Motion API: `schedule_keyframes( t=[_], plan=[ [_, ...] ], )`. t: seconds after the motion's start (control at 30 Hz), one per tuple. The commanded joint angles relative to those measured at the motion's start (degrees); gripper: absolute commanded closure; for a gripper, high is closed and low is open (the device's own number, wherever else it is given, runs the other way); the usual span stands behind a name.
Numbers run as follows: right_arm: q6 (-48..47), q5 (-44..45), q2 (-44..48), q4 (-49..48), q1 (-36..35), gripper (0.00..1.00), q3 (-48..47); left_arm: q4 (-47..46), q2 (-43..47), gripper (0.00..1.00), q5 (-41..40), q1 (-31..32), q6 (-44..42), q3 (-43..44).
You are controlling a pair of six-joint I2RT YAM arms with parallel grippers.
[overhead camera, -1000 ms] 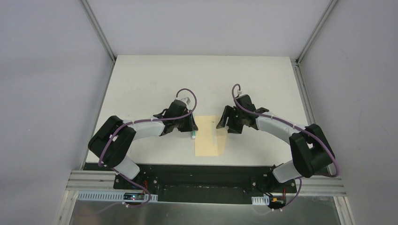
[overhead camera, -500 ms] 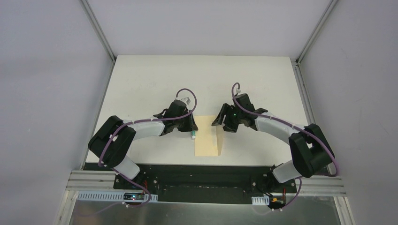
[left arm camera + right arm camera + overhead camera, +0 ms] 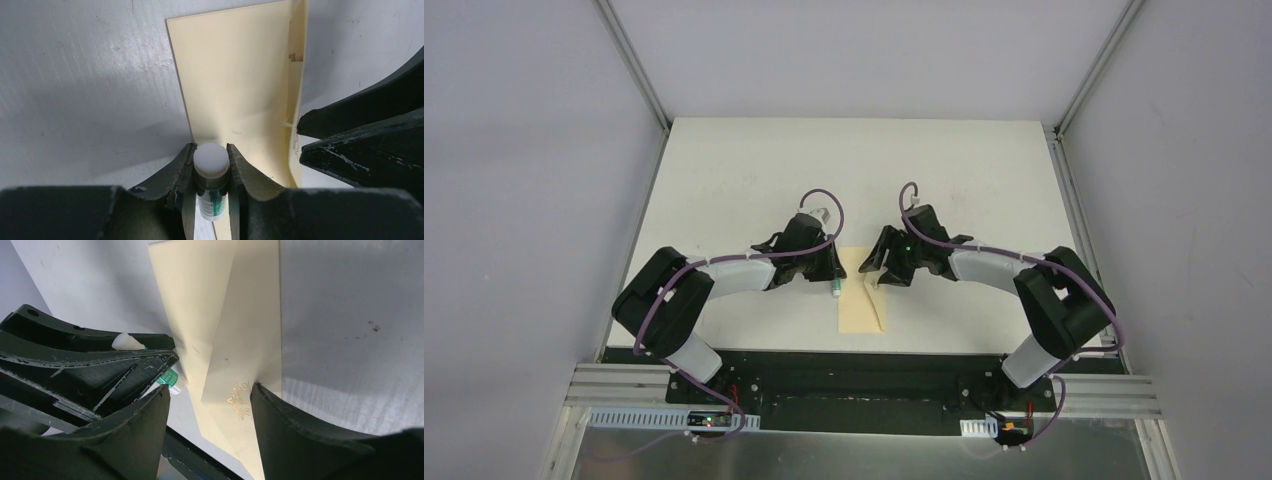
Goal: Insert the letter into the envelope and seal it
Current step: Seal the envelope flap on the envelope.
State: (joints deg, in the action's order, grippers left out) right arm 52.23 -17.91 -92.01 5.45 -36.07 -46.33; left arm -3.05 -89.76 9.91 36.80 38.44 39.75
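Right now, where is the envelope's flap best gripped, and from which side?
I'd pinch the flap near its pointed tip, coming from the right. It stands tilted up off the envelope, hinged along the right edge, so the tip is free while the rest lies flat.

I get a high, far top view looking straight down. Both wrist views sit close, sharing the envelope point(image 3: 232, 80).
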Motion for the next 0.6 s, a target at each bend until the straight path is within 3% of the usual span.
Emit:
schedule_keyframes(
  t=[0.0, 0.43, 0.57],
  plan=[
    [2.06, -1.05, -1.89, -5.25, -0.96, 0.37, -2.12, 0.68, 0.57, 1.00, -1.30, 0.67, 0.19, 0.00],
    [3.08, 0.06, -4.80, -10.80, -1.81, 0.38, 0.65, 0.75, 1.14, 1.00, -1.40, 0.66, 0.32, -0.46],
    [2.66, 1.08, -4.78, -10.84, -1.86, 0.46, 2.10, 1.08, 1.68, 1.00, -1.39, 0.65, 0.28, -0.25]
  ],
)
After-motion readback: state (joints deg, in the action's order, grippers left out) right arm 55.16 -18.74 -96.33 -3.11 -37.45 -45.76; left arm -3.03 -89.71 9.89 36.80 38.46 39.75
